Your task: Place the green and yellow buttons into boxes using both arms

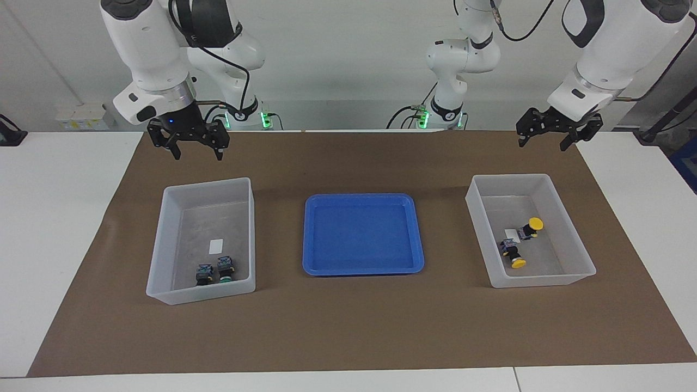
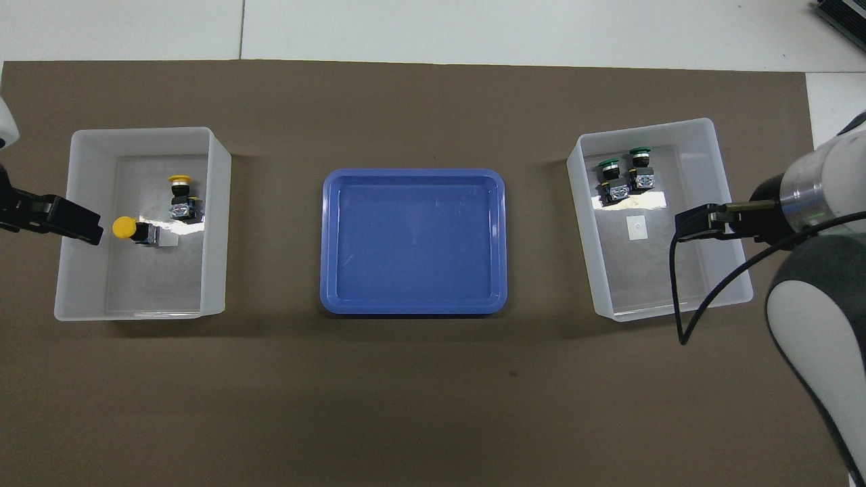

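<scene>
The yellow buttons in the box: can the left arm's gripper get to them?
Probably yes. The left gripper hangs open and empty, up in the air above the box's robot-side end. The box has no lid, and both yellow buttons lie uncovered inside it.

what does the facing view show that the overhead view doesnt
The facing view shows more of both arms, with the left gripper and right gripper raised, open and empty. Only the overhead view shows the green caps clearly. Both share the two boxes, yellow buttons and blue tray.
</scene>
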Controlling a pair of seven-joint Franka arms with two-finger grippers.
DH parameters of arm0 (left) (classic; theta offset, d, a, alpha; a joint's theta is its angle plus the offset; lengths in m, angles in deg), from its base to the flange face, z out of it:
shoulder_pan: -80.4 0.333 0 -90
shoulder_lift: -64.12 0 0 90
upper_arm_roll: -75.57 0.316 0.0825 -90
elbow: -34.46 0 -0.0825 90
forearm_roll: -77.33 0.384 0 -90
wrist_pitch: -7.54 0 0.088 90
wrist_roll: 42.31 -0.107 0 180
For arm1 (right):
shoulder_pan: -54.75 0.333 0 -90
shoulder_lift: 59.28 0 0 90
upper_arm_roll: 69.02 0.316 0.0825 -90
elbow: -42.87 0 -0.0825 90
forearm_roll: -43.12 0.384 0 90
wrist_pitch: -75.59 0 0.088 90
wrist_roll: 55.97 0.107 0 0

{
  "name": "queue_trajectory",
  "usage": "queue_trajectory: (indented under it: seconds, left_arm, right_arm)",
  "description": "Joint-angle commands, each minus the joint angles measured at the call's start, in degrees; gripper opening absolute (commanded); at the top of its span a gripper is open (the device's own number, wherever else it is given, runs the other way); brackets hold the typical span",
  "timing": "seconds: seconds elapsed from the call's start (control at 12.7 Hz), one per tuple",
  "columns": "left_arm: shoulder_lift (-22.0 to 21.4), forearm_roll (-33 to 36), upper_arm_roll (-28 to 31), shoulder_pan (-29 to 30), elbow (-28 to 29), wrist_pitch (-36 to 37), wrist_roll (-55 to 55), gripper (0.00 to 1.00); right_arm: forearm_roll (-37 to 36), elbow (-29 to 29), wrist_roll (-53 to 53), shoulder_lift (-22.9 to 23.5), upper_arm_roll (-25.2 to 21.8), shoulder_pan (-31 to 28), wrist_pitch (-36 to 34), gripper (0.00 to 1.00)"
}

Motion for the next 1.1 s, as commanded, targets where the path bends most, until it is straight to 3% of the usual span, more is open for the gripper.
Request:
queue_trajectory:
  seconds: [0.0,0.55,1.02]
  left_arm:
    - [-3.48,0.48,-0.01,0.22,6.57,-3.31,0.02,1.0]
    - [-2.96,0.56,0.07,-0.04,6.24,-9.13,-0.06,1.0]
    - [-3.22,0.48,0.51,0.13,6.85,-10.01,0.29,1.0]
  right_arm:
    - [1.62,0.88,-0.79,-0.68,-0.54,0.07,0.29,1.0]
    - [1.71,0.88,-0.79,-0.68,-0.54,0.07,0.29,1.0]
    - [1.62,0.88,-0.79,-0.68,-0.54,0.07,0.29,1.0]
